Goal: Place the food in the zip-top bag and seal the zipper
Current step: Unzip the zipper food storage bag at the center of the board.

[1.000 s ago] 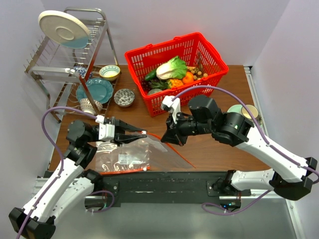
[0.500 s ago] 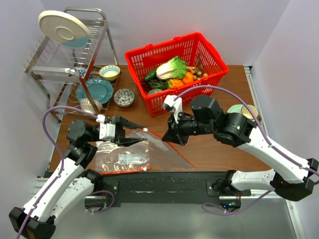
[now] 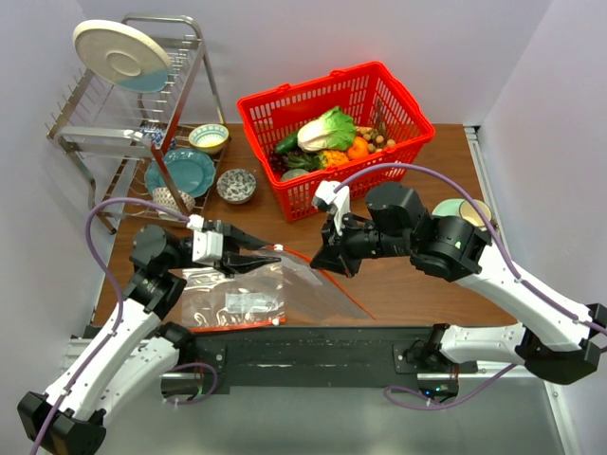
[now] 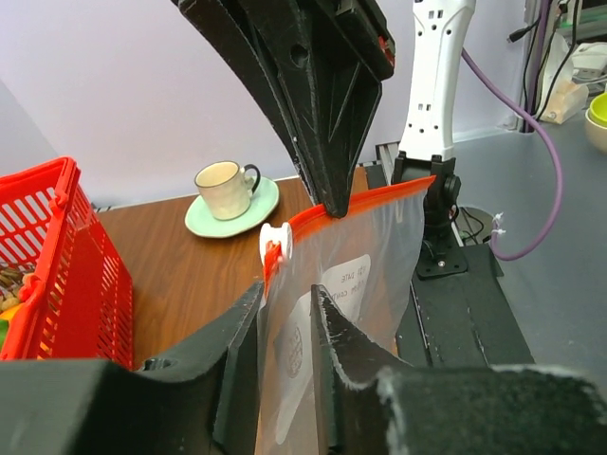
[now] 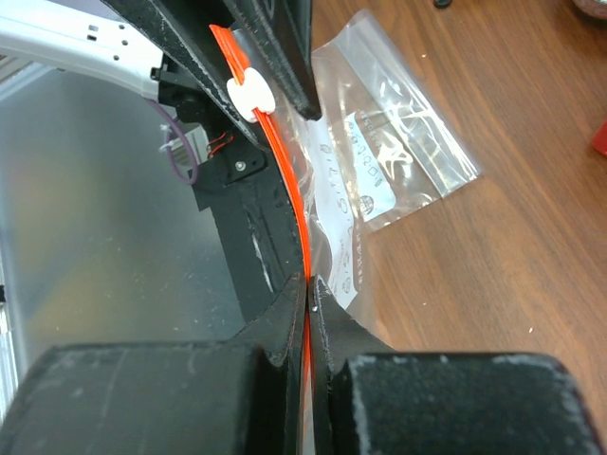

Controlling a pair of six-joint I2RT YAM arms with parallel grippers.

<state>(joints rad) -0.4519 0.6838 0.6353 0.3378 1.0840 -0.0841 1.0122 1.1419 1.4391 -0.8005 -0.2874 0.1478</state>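
**Bag (image 3: pixel 305 292) held up by its zipper, food not yet in**

The right end effector (image 5: pixel 310 284) is clamped tight on the zipper (image 5: pixel 286 190). The bag hangs below it, its lower edge seemingly resting on the worktop (image 3: pixel 408 284). The left end effector (image 4: pixel 287 290) is narrow, with a slim gap showing between its fingers. They straddle the bag's end just under the white slider (image 4: pixel 275 245), and I cannot tell whether the pads touch the plastic. The cabbage (image 3: pixel 327 128), cucumber (image 3: pixel 286 144) and nuts (image 3: pixel 381 140) all lie in the red basket (image 3: pixel 303 83), well beyond both end effectors.

The step in hand looks like opening the mouth. To do it well, the left end effector should take only the wall of plastic nearer to it, close under the zipper. It should then draw away from the right one, which keeps its pinch. Catching both walls would only drag the whole bag along. The pull should be gentle, since thin film can slip out or tear near the slider.

The top view shows the food, and a second bag (image 3: pixel 232 303) lying flat beneath the left end effector. Only the right wrist view proves the pinch on the zipper. The left wrist view shows the gap between the left fingers, with the slider sitting just above them.
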